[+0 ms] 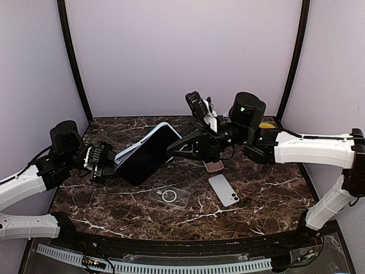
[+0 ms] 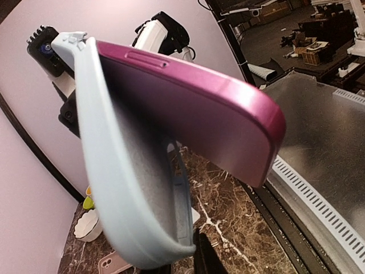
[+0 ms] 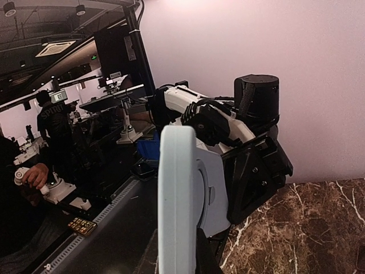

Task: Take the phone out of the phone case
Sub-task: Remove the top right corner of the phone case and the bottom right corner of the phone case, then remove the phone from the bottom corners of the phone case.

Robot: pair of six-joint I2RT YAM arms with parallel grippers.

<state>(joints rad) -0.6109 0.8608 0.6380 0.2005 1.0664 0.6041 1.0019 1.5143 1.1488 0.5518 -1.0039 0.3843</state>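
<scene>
Both closed: left end effector (image 1: 111,164) and right end effector (image 1: 171,149) pinch the phone case (image 2: 108,171); the half-freed phone (image 2: 199,108) next needs pulling out.

Robotics lab w/ workbenches (image 3: 108,105), person (image 3: 48,117), booth walls (image 1: 182,51).

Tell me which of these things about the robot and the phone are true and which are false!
1. The phone lies flat on the tabletop. False: it is up in the air above the table, between the left gripper and the right gripper.
2. The phone case is light blue. True.
3. The phone is all the way out of the phone case. False: one end stands away from it, the other end still meets it.
4. A see-through case lies on the table. True.
5. The phone's side is green. False: it is pinkish purple.
</scene>
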